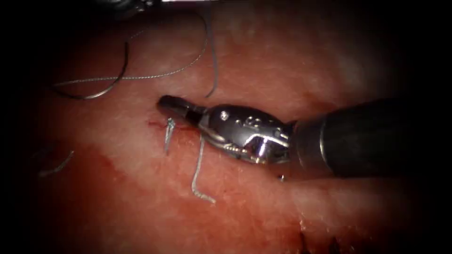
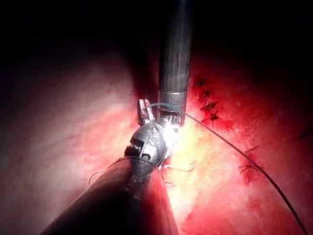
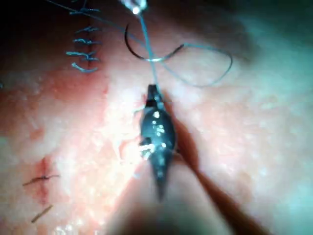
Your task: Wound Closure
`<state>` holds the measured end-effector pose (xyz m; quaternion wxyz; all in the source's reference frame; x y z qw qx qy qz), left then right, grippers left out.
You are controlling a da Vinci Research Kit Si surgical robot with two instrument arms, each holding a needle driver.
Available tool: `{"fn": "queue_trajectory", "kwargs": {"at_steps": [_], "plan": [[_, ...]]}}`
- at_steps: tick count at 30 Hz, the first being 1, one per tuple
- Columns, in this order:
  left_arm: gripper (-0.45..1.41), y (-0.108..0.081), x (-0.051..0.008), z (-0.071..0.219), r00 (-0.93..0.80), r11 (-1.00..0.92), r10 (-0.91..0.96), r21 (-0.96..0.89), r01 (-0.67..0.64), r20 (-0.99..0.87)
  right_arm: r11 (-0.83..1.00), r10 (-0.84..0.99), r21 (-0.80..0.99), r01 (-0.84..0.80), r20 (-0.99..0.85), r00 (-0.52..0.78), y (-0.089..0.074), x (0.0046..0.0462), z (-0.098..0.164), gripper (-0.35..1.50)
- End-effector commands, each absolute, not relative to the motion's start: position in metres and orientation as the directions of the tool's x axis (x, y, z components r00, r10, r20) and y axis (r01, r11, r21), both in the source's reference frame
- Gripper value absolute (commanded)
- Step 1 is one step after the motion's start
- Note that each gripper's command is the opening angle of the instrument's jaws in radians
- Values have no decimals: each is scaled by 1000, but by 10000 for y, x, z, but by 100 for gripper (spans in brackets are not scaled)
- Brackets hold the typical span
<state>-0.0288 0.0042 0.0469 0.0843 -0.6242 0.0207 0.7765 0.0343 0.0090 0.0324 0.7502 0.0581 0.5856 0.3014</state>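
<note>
Dark steel needle (image 1: 123, 70) lies loose on the tissue (image 1: 263, 66), up and left of the cut (image 1: 157, 124), not in the tissue and held by neither tool. The thread (image 1: 155, 75) crosses it and loops back toward the cut. Two short thread ends (image 1: 168, 134) hang from the cut. The right tool (image 1: 170, 104) sits right on the cut, jaws closed together. A strand runs up to them, but I can't confirm it's pinched. The left tool (image 3: 137, 7) is up past the needle with the strand leading to it, and I can't tell its grip.

Risks: any pull on the thread could drag or flip the needle, because the loop lies over it. That could also push the needle toward the dim left edge of the endoscope view. The right tool's tip is close enough to the short ends to snag them, and it could scrape the cut's edge.

Room: there is open tissue below and left of the cut. The right side is blocked by the right shaft. The finished stitches (image 3: 83, 54) are mostly close together.
</note>
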Motion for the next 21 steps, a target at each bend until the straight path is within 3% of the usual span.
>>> {"fn": "queue_trajectory", "kwargs": {"at_steps": [1,6,7,8,9,10,21], "plan": [[-45,32,-292,475,-207,-985,106,-74,-155,-973,810,516,434,-394,-847,129,85,345,323,-35],[-45,28,-285,472,-206,-986,104,-74,-149,-973,823,492,413,-391,-862,123,92,333,312,-35],[-45,27,-284,472,-207,-986,104,-73,-150,-973,823,492,414,-389,-862,123,91,331,310,-5],[-45,25,-280,470,-210,-986,103,-72,-150,-972,815,494,406,-414,-859,130,89,327,309,113],[-45,25,-280,470,-210,-986,103,-72,-150,-972,815,494,406,-414,-859,130,89,327,309,113],[-45,21,-277,469,-213,-986,102,-71,-150,-972,811,495,402,-425,-859,131,89,324,308,141],[-45,-73,-257,445,-183,-984,149,-127,-127,-972,841,488,423,-338,-863,134,62,266,292,148]]}}
